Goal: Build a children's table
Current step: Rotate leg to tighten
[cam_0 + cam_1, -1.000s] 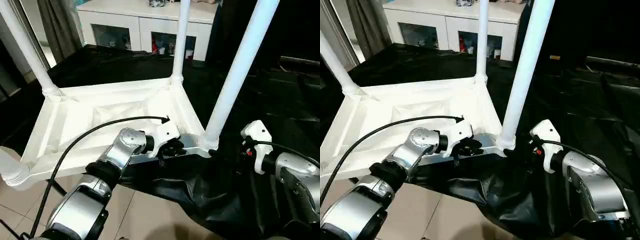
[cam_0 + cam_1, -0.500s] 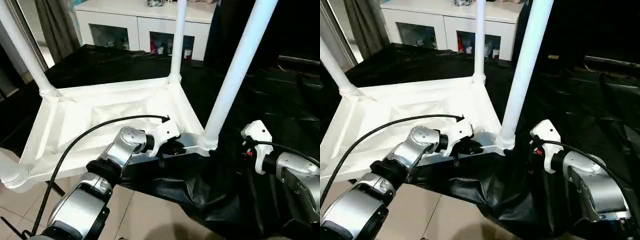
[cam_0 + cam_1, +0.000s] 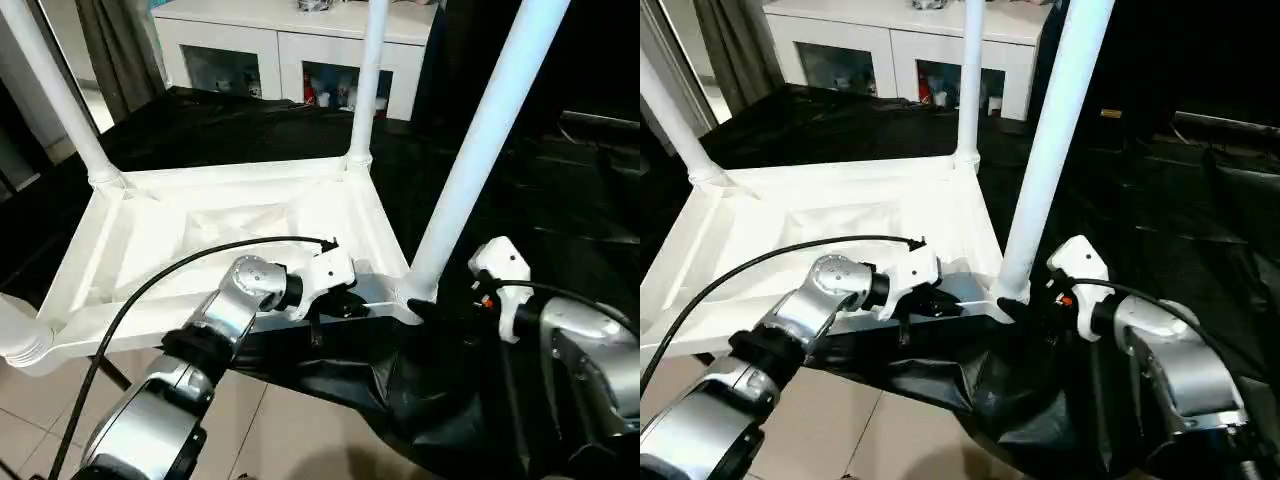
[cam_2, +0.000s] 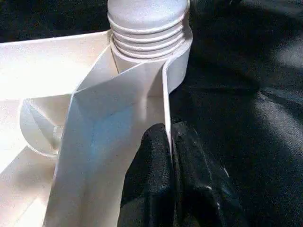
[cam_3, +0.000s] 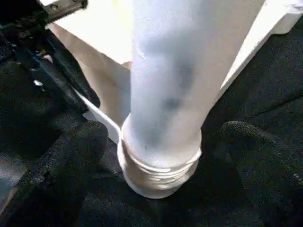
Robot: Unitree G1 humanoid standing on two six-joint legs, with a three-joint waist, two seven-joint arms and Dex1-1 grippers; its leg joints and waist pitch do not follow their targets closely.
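Note:
The children's table lies upside down on a black cloth. Its white tabletop [image 3: 200, 225] shows its ribbed underside, and white legs stand up from the corner sockets. My left gripper [image 3: 342, 306] is shut on the tabletop's thin near rim [image 4: 164, 94], its fingertips [image 4: 156, 142] pinching the rim just beside the near-right corner socket [image 4: 147, 33]. My right gripper [image 5: 163, 142] is open, one black finger on each side of the base of the near-right leg [image 3: 480, 140], with a gap to the leg on both sides.
The black cloth [image 3: 540, 190] covers the low surface and hangs over its near edge onto a tiled floor [image 3: 290, 430]. A white cabinet [image 3: 290, 45] stands behind, a curtain [image 3: 115, 50] at the back left. The tabletop's near-left corner [image 3: 20, 345] overhangs the floor.
My left gripper has closed onto the tabletop's near rim. My right gripper has come a little closer to the base of the near-right leg, still open.

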